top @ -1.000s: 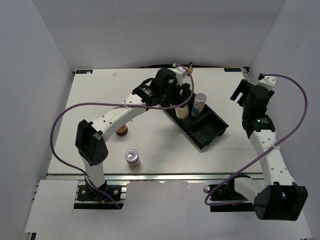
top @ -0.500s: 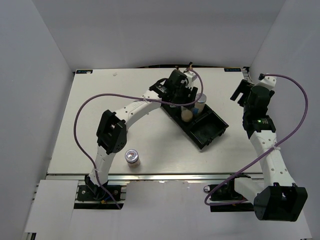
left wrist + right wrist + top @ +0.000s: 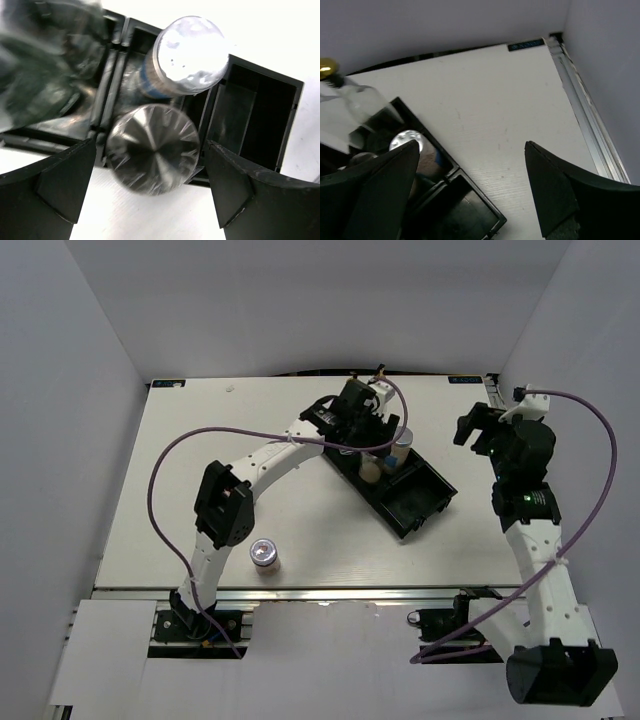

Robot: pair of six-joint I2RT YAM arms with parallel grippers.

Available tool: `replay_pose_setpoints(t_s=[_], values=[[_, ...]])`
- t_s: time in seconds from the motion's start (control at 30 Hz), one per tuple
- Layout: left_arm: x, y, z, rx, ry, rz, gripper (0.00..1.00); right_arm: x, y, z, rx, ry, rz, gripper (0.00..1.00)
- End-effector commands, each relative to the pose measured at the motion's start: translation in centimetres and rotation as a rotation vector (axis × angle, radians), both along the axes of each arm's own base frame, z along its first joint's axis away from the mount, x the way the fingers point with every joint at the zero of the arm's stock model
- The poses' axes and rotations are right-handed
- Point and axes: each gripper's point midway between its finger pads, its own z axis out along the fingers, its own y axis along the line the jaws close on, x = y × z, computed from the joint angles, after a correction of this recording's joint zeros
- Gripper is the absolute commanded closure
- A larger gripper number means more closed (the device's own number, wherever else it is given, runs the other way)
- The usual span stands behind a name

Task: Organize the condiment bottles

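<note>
My left gripper point(image 3: 372, 453) hangs over the far end of the black tray point(image 3: 425, 502) with its jaws open. In the left wrist view the gripper point(image 3: 150, 146) straddles a pale silver-capped shaker point(image 3: 152, 148) without touching it; the shaker point(image 3: 372, 470) stands in the tray. A blue-labelled silver-capped shaker point(image 3: 190, 55) stands beside it point(image 3: 401, 443). A clear glass bottle with a gold top point(image 3: 380, 371) is mostly hidden behind the left wrist; it also shows in the right wrist view point(image 3: 357, 100). Another small shaker point(image 3: 264, 555) stands on the table in front. The red-lidded jar is hidden. My right gripper point(image 3: 478, 430) is open and empty, right of the tray.
The tray's one near compartment holds nothing. The left arm's elbow point(image 3: 224, 508) sits low over the table's left middle. A metal rail point(image 3: 585, 115) runs along the table's right edge, next to the side wall.
My left arm moved lower over the tray with the pale shaker and let it go there; its elbow now covers the red-lidded jar. My right gripper swung left toward the tray.
</note>
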Motion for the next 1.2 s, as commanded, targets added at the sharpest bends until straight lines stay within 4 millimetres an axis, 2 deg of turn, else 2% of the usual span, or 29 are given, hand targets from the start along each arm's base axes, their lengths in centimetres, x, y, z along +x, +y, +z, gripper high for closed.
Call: replay_pose_setpoints(t_s=[0.0,0.03,0.07,0.1,0.13,0.17,0.2,0.27,0.3,0.33,0.37,0.4,0.43,0.47,0.5,0.57,0.6,0.67,0.7,0.77,0.8,0.87,0.9,0.93,0.97,1.0,1.07,1.1,1.17], values=[[-0.6,2.0,8.2,-0.061,-0.113,0.058,0.02,-1.7,3.9,5.3,-0.042,-0.170,0.243,0.11],[-0.5,2.9,8.9,-0.055,-0.139,0.095,0.02,-2.4,4.7,6.7,-0.049,-0.200,0.289,0.11],[-0.8,4.6,12.0,-0.078,-0.197,0.148,0.02,-3.1,6.2,7.3,-0.056,-0.211,0.377,0.10],[-1.3,6.0,11.1,-0.051,-0.186,0.187,0.02,-3.7,7.6,7.9,-0.058,-0.223,0.434,0.11],[-1.4,7.2,11.8,-0.055,-0.213,0.231,0.02,-4.3,8.7,8.6,-0.076,-0.237,0.481,0.11],[-2.2,9.4,14.7,-0.089,-0.265,0.288,0.02,-4.8,9.8,8.7,-0.086,-0.242,0.531,0.11],[-1.8,12.2,13.0,-0.036,-0.266,0.406,0.02,-5.4,12.0,8.7,-0.086,-0.242,0.600,0.11],[-2.1,15.6,13.1,-0.059,-0.253,0.532,0.02,-5.8,14.3,8.3,-0.140,-0.231,0.662,0.10],[-1.8,19.4,14.6,-0.097,-0.266,0.629,0.02,-6.5,17.5,7.2,-0.154,-0.201,0.762,0.10],[-2.0,21.8,12.2,-0.069,-0.223,0.686,0.02,-6.8,18.8,7.3,-0.194,-0.207,0.803,0.11],[-2.0,24.1,11.6,-0.077,-0.209,0.754,0.02,-6.9,20.1,6.6,-0.213,-0.183,0.832,0.11],[-2.1,28.8,12.8,-0.119,-0.232,0.910,0.02,-7.5,23.2,5.0,-0.227,-0.140,0.919,0.11],[-2.9,31.5,10.3,-0.068,-0.209,0.995,0.02,-7.9,24.8,4.4,-0.242,-0.125,0.963,0.11],[-3.5,33.6,10.2,-0.083,-0.211,1.089,0.02,-8.0,26.2,4.3,-0.277,-0.129,0.998,0.11],[-4.0,36.3,10.0,-0.067,-0.219,1.169,0.02,-8.5,29.3,2.3,-0.297,-0.083,1.077,0.10],[-5.9,39.7,9.6,-0.061,-0.236,1.264,0.02,-9.3,32.6,0.8,-0.304,-0.051,1.174,0.11],[-6.2,42.6,9.3,-0.053,-0.245,1.356,0.02,-9.4,35.4,-0.6,-0.308,-0.021,1.236,0.11],[-6.8,45.7,6.9,-0.016,-0.184,1.442,0.02,-9.5,38.3,-1.9,-0.288,-0.009,1.303,0.11],[-7.0,48.5,5.7,-0.014,-0.137,1.514,0.02,-8.9,40.5,-4.2,-0.289,0.029,1.320,0.11],[-6.9,49.8,3.4,-0.044,-0.069,1.546,0.02,-8.0,42.9,-5.3,-0.303,0.044,1.300,0.11],[-6.5,50.2,3.6,-0.062,-0.098,1.561,0.02,-7.5,44.9,-6.3,-0.314,0.059,1.317,0.11],[-6.7,50.6,4.3,-0.090,-0.146,1.591,0.02,-7.2,46.8,-7.3,-0.307,0.075,1.334,0.11],[-6.9,50.9,4.3,-0.096,-0.161,1.603,0.02,-6.8,47.9,-9.2,-0.313,0.109,1.347,0.10],[-6.8,51.0,4.9,-0.119,-0.191,1.609,0.02,-6.5,48.9,-8.5,-0.291,0.093,1.346,0.11],[-7.0,51.2,5.5,-0.133,-0.212,1.616,0.02,-6.9,49.9,-8.9,-0.291,0.094,1.375,0.11],[-7.0,51.1,5.7,-0.139,-0.217,1.615,0.02,-6.8,50.7,-10.7,-0.306,0.119,1.385,0.11],[-7.1,51.1,5.7,-0.137,-0.218,1.615,0.02,-6.4,52.1,-10.9,-0.323,0.104,1.389,0.11],[-7.3,51.2,5.8,-0.137,-0.224,1.622,0.02,-6.5,53.0,-13.0,-0.338,0.136,1.396,0.11],[-7.1,51.2,5.9,-0.138,-0.229,1.614,0.02,-6.0,54.1,-13.4,-0.331,0.136,1.382,0.11]])
